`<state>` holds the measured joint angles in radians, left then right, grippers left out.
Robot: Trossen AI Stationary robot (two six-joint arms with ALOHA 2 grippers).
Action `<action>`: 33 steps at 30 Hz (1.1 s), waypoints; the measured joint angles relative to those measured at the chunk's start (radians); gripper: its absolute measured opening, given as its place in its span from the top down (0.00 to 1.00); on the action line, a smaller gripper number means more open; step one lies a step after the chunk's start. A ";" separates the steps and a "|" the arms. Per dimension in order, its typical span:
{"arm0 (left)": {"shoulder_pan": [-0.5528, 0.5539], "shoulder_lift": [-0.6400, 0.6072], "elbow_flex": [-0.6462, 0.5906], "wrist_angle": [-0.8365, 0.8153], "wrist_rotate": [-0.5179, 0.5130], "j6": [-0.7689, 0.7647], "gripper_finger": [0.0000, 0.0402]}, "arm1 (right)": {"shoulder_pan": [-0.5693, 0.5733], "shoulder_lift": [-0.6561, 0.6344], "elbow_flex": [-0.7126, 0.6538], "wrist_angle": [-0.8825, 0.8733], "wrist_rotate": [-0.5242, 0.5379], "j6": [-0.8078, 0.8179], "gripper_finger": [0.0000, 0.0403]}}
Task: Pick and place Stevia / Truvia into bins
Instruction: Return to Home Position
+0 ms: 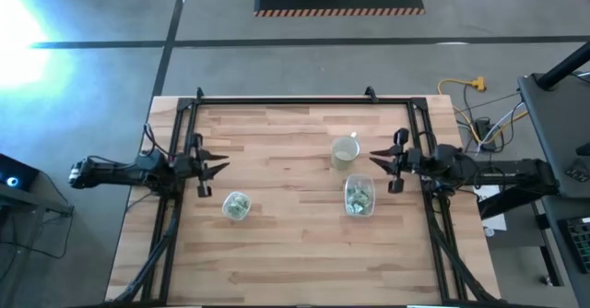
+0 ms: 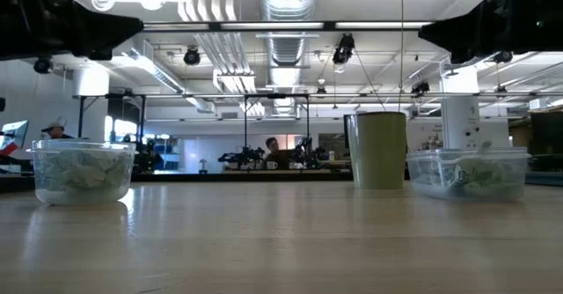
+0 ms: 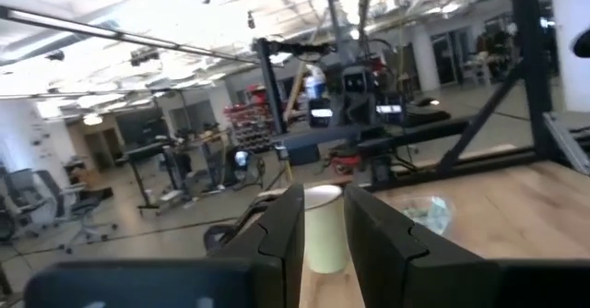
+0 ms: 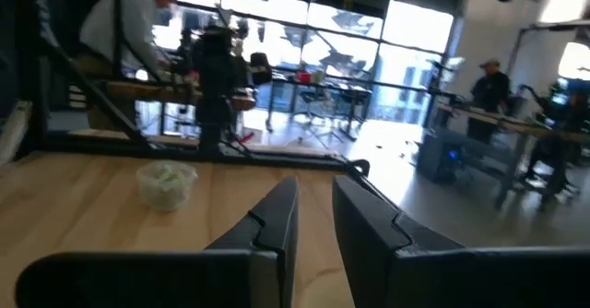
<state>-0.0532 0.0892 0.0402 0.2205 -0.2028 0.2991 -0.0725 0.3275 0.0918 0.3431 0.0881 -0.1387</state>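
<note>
Pale green and white packets lie heaped in both clear tubs: the round tub (image 1: 236, 206) (image 2: 82, 171) (image 4: 166, 183) near the table's left, and the rounded-rectangular tub (image 1: 359, 196) (image 2: 466, 171) (image 3: 426, 211) near its right. I see no loose packets on the wood. My left gripper (image 1: 219, 162) (image 3: 323, 197) hovers open above the table by the left frame rail, beyond the round tub and pointing right. My right gripper (image 1: 375, 159) (image 4: 313, 188) hovers open by the right rail, next to the mug and pointing left. Neither touches anything.
A pale green mug (image 1: 345, 151) (image 2: 379, 149) (image 3: 323, 225) stands upright just beyond the rectangular tub. A black frame (image 1: 277, 100) runs along the table's far, left and right sides. Bare wood lies between the tubs and toward the near edge. People sit in the room behind.
</note>
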 joint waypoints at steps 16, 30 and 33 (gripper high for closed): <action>0.006 -0.061 -0.031 -0.047 -0.064 -0.007 0.84 | -0.018 -0.122 -0.083 -0.033 -0.011 0.058 0.85; 0.006 -0.061 -0.021 -0.045 -0.064 -0.008 0.84 | 0.035 -0.140 -0.083 -0.073 -0.073 0.107 0.85; 0.006 -0.062 -0.021 -0.047 -0.063 -0.008 0.84 | 0.056 -0.142 -0.083 -0.109 0.009 0.118 0.85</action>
<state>-0.0471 0.0277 0.0196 0.1738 -0.2661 0.2913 -0.0160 0.1855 0.0090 0.2338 0.0969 -0.0203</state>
